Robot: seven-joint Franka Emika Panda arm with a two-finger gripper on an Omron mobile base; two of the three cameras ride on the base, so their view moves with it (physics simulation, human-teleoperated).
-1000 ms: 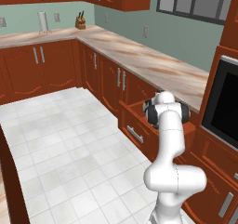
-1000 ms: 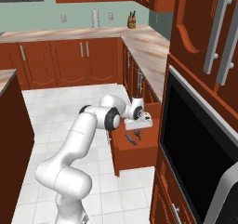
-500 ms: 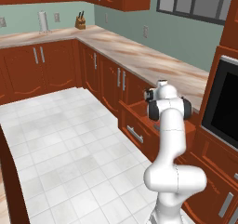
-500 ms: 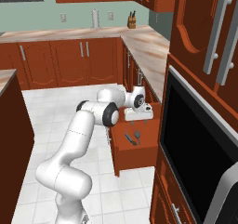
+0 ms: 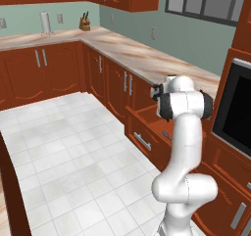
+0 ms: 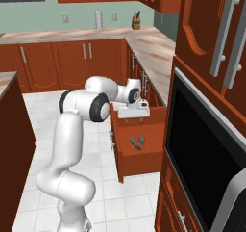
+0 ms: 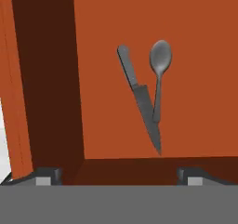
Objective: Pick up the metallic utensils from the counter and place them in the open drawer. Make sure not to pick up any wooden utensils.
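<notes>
While the gripper point(image 7: 116, 174) hangs open, mid-frame the grey-bladed knife point(image 7: 140, 96) crosses the dark metal spoon point(image 7: 158, 74) on the red-brown drawer floor point(image 7: 195, 102).

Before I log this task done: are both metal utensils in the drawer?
Yes. The knife and spoon lie flat on the open drawer floor, the spoon's handle overlapping the blade.

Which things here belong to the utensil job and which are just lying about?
Job:
knife, in the open drawer
metal spoon, beside it, handle over the blade
open claw above them

Lying about:
knife block
paper towel roll
wall oven
</notes>
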